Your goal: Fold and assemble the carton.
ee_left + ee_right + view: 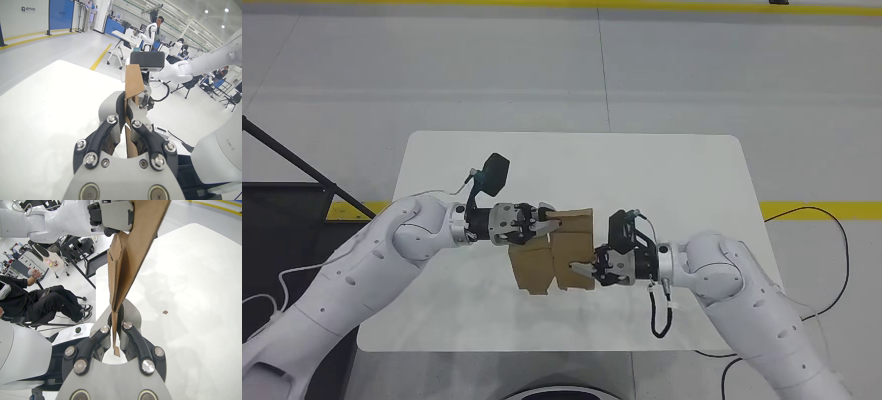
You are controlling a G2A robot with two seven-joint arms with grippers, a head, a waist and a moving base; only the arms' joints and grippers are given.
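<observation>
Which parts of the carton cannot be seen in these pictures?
- Top view: carton edges held in the left end effector and right end effector are covered by them.
- Left wrist view: carton edge-on, faces hidden.
- Right wrist view: far part cut off by picture edge; brown speck on table too small to identify.

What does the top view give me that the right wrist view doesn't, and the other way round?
Top view: the whole rounded white table, with the left claw and right claw gripping opposite ends of the flattened brown cardboard carton. Right wrist view: the carton's edge pinched in the right claw up close, and a small brown scrap on the tabletop. Both: the carton, the left claw gripping it, and the table.
</observation>
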